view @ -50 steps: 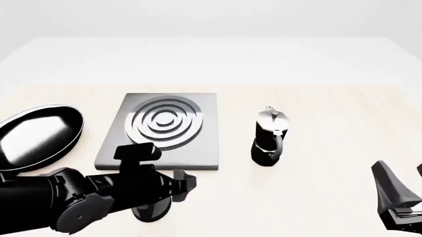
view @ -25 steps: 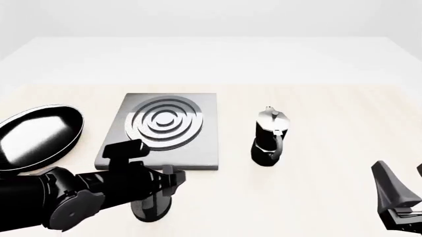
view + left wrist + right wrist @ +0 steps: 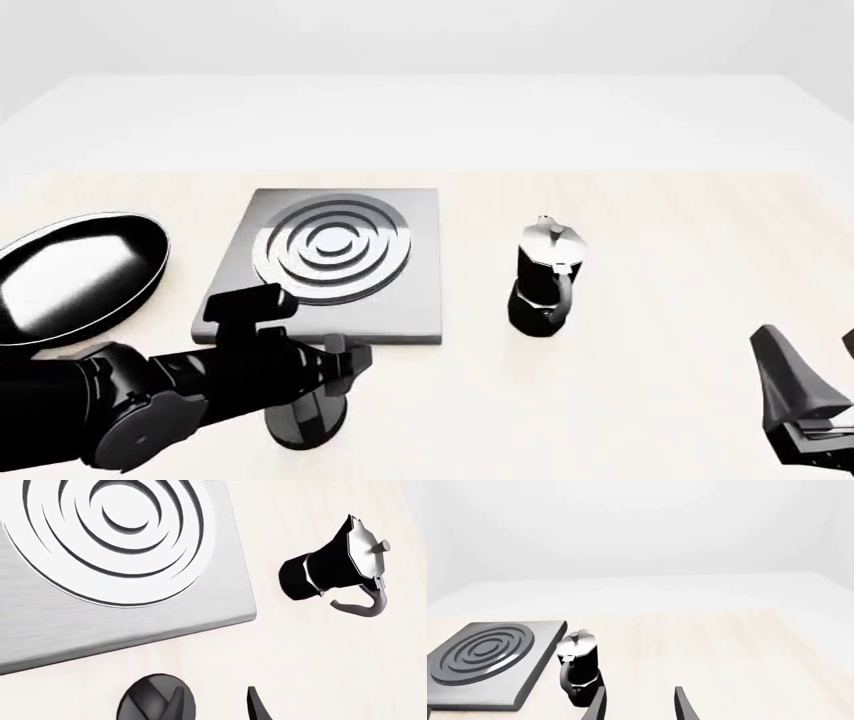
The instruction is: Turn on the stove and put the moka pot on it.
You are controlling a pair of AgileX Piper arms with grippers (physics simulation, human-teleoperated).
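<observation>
My left end effector (image 3: pixel 336 362) hangs over the knob (image 3: pixel 155 700), its fingers spread; in my left wrist view one finger (image 3: pixel 175 703) lies across the knob's face and the other (image 3: pixel 257 709) stands clear beside it, so nothing is gripped. The knob sits on the worktop (image 3: pixel 641 400) just in front of the stove (image 3: pixel 328 262), apart from its near edge. The pot (image 3: pixel 545 276) stands upright on the worktop to the stove's right, well apart from the knob, handle toward me. A pan (image 3: pixel 78 276) lies left of the stove. My right end effector (image 3: pixel 639 703) is low at the right, fingers parted and holding nothing, the pot ahead of it.
</observation>
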